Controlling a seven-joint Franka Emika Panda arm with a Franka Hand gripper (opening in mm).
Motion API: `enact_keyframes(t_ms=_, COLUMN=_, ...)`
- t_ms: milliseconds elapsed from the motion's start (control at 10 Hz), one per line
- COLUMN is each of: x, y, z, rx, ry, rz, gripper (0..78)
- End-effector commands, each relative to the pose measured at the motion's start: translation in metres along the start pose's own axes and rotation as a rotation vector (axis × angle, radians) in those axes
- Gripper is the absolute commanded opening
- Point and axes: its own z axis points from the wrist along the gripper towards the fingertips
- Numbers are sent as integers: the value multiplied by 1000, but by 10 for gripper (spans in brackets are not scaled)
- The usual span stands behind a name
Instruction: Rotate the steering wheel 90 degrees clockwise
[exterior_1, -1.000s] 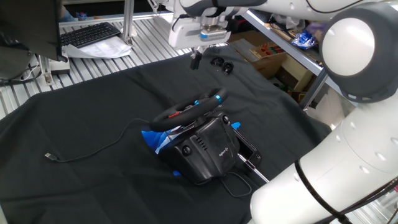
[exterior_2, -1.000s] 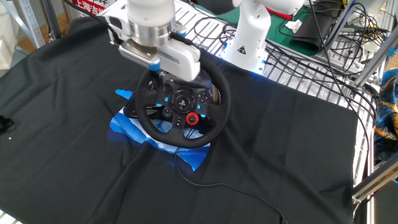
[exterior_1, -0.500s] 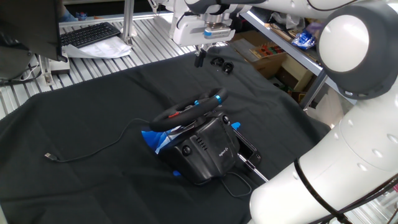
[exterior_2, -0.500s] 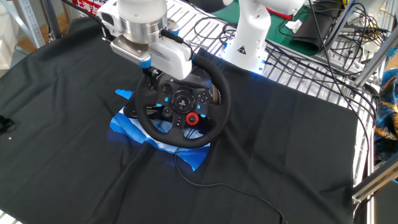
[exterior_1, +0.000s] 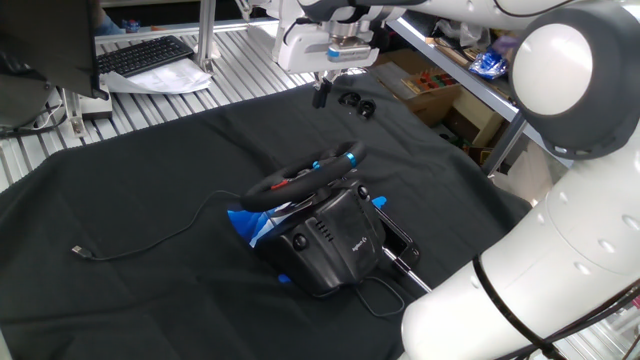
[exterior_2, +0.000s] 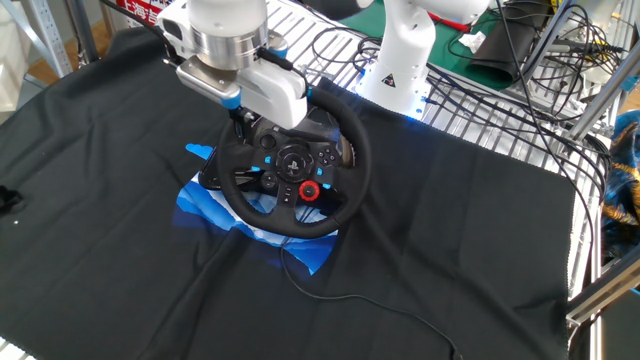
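on your far left in one fixed view a keyboard (exterior_1: 145, 55) sits on the slatted bench behind the table (exterior_1: 120, 190), which is draped in black cloth. a thin black cable (exterior_1: 150, 235) trails across that cloth toward the middle. there you find the steering wheel (exterior_1: 305, 177), tilted on its bulky black base (exterior_1: 335, 240), with crumpled blue material (exterior_1: 248, 222) tucked under the base's left side. the gripper (exterior_1: 321, 97) hangs above and behind the wheel, up toward the far edge of the cloth, clear of the rim with open air between them. its fingers point down and look close together with nothing between them, but they are too small here for you to tell how far apart they stand. just right of it two small dark round objects (exterior_1: 356, 103) lie on the cloth.

in the other fixed view, the gripper (exterior_2: 240, 117) is at the upper left of the steering wheel (exterior_2: 295, 170), its white body overlapping the rim there; you cannot tell from this angle whether it touches. the wheel faces the camera, a red button low on its hub, blue buttons to the left. to the right stands the arm's white pedestal (exterior_2: 405, 55).
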Motion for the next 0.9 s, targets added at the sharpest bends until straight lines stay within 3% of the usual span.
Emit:
enact_keyframes(t_ms=100, x=0, y=0, z=-1, rx=13, ry=-4, rz=21, gripper=0)
enact_keyframes(t_ms=500, x=0, y=0, z=-1, rx=2, ry=6, rz=12, gripper=0)
enact_keyframes(t_ms=900, x=0, y=0, z=-2, rx=11, ry=12, rz=11, gripper=0)
